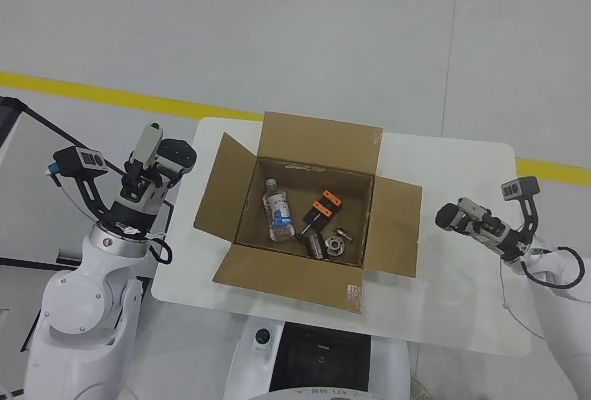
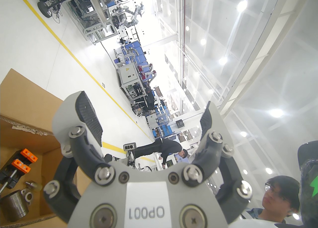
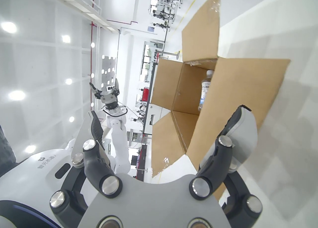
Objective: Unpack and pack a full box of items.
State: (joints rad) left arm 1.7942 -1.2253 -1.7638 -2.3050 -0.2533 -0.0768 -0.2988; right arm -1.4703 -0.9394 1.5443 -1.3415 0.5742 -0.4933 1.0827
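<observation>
Standing at the centre of the white table (image 1: 455, 300), the cardboard box (image 1: 320, 140) has all four flaps folded outward. Contents on the box floor:

- Water bottle (image 1: 278, 210): lying on its side at the 9 o'clock side, cap toward 12 o'clock.
- Two black blocks with orange tops (image 1: 322, 205): side by side near the centre, just beside the bottle.
- Metal cylinder (image 1: 316, 245): at 6 o'clock of the blocks.
- Small metal fitting (image 1: 337, 240): at 3 o'clock of the cylinder, close to it.

Left gripper (image 1: 165, 148): located at 9 to 10 o'clock of the box, beyond the table edge, clear of the flap. Fingers are spread apart and hold nothing.

Right gripper (image 1: 450, 215): located at 3 o'clock of the box, above the table, near the outer flap. Fingers are spread apart and hold nothing.
</observation>
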